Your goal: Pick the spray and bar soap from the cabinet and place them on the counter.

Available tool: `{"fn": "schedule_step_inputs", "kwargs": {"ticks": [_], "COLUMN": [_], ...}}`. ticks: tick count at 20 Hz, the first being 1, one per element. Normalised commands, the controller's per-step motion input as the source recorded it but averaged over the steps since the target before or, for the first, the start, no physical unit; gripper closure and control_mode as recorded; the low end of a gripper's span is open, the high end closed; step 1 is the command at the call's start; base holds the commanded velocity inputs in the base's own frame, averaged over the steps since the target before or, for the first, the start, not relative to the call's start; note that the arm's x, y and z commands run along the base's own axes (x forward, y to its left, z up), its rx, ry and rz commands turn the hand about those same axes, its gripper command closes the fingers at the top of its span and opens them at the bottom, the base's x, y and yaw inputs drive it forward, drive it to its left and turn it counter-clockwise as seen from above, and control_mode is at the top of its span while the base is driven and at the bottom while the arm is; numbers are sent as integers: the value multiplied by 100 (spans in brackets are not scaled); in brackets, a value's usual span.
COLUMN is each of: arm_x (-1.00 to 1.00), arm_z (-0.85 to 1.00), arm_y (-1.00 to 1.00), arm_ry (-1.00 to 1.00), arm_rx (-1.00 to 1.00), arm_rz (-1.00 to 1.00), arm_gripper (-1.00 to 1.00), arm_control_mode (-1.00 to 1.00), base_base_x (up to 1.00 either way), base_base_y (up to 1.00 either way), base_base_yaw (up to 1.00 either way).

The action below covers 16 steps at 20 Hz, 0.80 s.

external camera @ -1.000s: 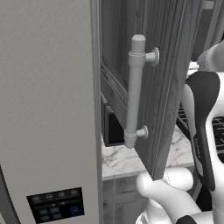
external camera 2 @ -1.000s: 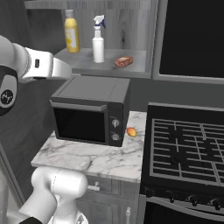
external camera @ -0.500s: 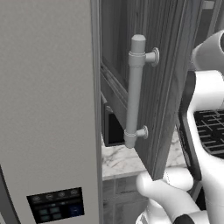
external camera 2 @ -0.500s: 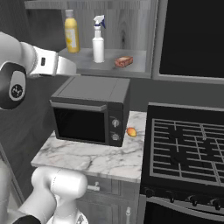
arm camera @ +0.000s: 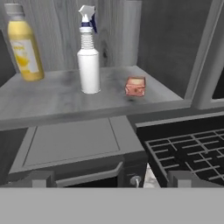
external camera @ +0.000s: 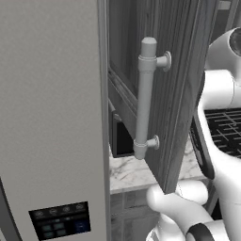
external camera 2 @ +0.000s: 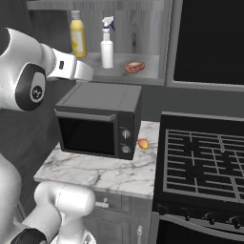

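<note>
Hovering hand [arm camera: 109,178] fully spread, empty, facing spray [arm camera: 89,57] and bar soap [arm camera: 135,86].

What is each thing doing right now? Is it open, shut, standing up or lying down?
Dark grey wood-grain cabinet: door swung open.
White spray bottle with blue trigger: standing upright on the cabinet shelf.
Small orange-brown bar soap: resting on the shelf, right of the spray, apart from it.
Yellow bottle: upright on the shelf.
Black microwave: door shut, on the white marble counter.
Robot gripper: open, holding nothing.
</note>
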Motion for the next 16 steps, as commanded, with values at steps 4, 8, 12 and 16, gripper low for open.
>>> {"fn": "schedule_step_inputs", "kwargs": {"ticks": [4, 8, 12, 16], "arm_x": [7, 8, 17, 13], "arm_z": [1, 1, 0, -8], "arm_y": [-20, -12, -13, -14], "arm_ry": [2, 3, 1, 0], "arm_rx": [1, 0, 0, 0], "arm_rz": [3, 2, 0, -3], "arm_gripper": [-100, -100, -100, -100], "arm_control_mode": [-100, -100, -100, -100], "base_base_x": [0, 0, 0, 0], "base_base_y": [0, 0, 0, 0], "base_base_yaw": [0, 0, 0, 0]}}
